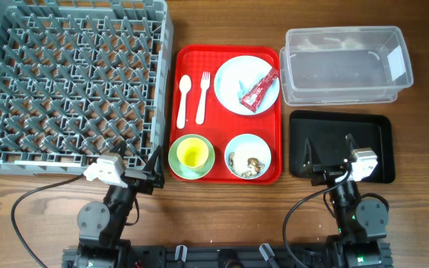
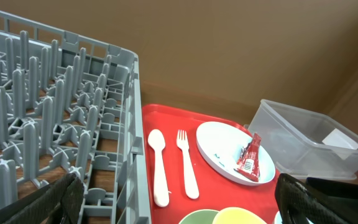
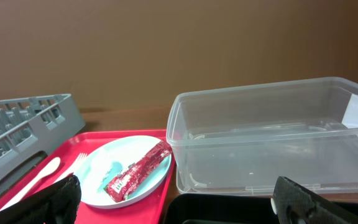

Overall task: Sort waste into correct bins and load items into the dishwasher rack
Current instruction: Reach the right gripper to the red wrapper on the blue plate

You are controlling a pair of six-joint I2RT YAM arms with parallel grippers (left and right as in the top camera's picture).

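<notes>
A red wrapper lies on the pale blue plate on the red tray; both also show in the left wrist view and right wrist view. A white spoon and fork lie left of the plate. A yellow cup sits in a green bowl. Another bowl holds brown scraps. The grey rack is at left, the clear tub and black tray at right. My left gripper and right gripper are open and empty.
The red tray lies between the rack and the two bins. Black cables loop from both grippers back toward their own arms. A white label sticks to the tub's right wall.
</notes>
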